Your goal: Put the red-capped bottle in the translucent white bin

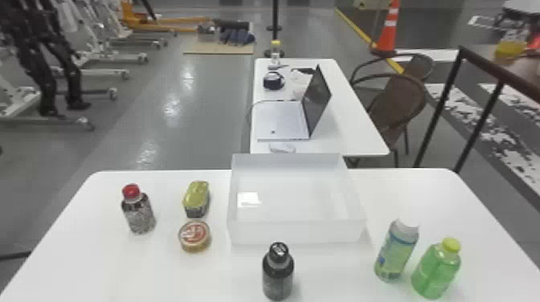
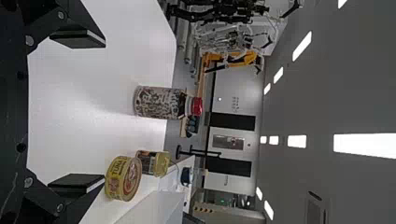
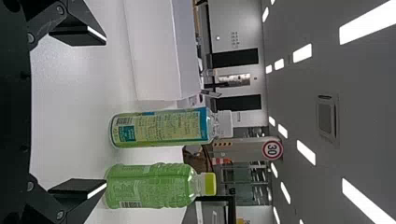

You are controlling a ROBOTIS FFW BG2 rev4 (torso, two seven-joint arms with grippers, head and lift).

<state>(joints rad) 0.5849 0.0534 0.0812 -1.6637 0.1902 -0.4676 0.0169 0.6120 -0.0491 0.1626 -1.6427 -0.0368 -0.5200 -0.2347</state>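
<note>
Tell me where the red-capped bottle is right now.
The red-capped bottle stands upright on the table's left side in the head view, left of the green-lidded tin and the round can.

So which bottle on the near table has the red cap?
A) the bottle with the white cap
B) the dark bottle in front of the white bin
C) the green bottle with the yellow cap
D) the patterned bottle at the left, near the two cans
D: the patterned bottle stands upright at the table's left with a red cap on it, beside the oblong can and the round tuna can.
</note>
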